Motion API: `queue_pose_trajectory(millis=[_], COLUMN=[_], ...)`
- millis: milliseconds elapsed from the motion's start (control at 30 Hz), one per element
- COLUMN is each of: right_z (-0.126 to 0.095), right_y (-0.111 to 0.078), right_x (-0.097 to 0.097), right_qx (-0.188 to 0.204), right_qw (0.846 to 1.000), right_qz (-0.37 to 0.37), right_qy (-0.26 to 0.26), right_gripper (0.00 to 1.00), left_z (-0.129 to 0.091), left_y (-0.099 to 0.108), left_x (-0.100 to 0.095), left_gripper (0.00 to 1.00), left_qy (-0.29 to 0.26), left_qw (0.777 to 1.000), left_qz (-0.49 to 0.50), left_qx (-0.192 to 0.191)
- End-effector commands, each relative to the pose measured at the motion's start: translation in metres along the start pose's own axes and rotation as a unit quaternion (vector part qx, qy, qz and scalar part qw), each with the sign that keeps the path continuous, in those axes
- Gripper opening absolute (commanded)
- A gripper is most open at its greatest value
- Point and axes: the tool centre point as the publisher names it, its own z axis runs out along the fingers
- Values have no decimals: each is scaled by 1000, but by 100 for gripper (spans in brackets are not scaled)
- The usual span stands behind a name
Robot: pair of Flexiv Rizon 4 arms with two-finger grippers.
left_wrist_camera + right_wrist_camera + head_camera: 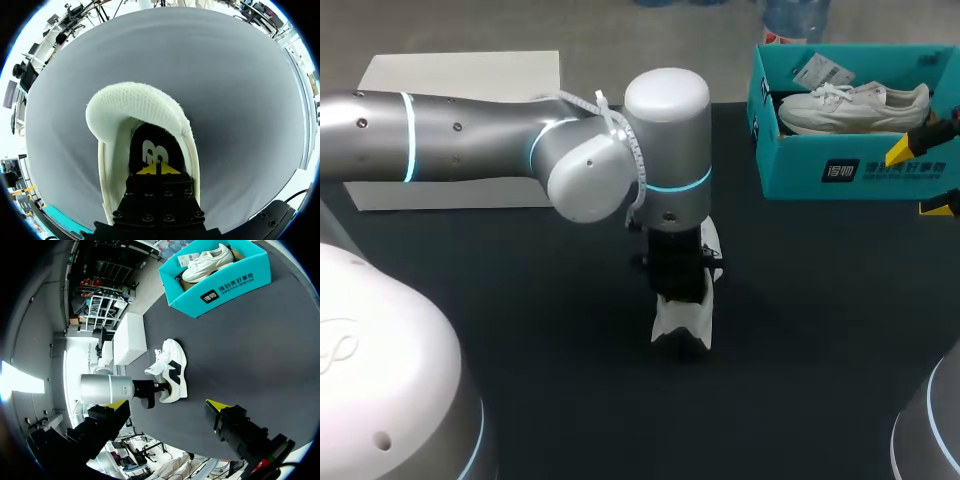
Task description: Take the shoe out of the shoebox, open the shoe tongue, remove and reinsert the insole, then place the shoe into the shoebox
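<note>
A white shoe (682, 322) with a black side mark (173, 371) stands on the dark table near the middle. My left gripper (678, 285) comes straight down into its opening. In the left wrist view the left gripper (157, 168) is shut, its yellow tips together on the black insole (150, 145) just inside the heel collar (135, 107). The teal shoebox (820, 175) sits at the far right with a second white shoe (850, 105) inside. My right gripper (923, 178) hangs open in front of the box's right end, holding nothing (167, 405).
A white box (460, 75) lies at the far left behind my left arm (470, 135). The teal shoebox (220, 285) and the white box (129, 337) show beyond the shoe in the right wrist view. Dark table surface surrounds the shoe.
</note>
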Motion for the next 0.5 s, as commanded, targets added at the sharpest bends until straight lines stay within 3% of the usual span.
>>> queue_pose_trajectory(millis=[33,200,500], right_z=[1,1,1], right_y=[0,0,0], right_x=[0,0,0], right_qx=[0,0,0], right_qw=[1000,1000,1000], right_qz=[1,1,1], right_qy=[-1,-1,-1], right_gripper=[100,100,100], left_z=[-34,-54,-62], left_y=[-3,6,22], left_x=[3,1,-8], left_gripper=[0,0,0], left_qy=[-3,-9,-10], left_qw=[999,997,990], left_qz=[-2,1,14], left_qx=[-34,-72,-137])
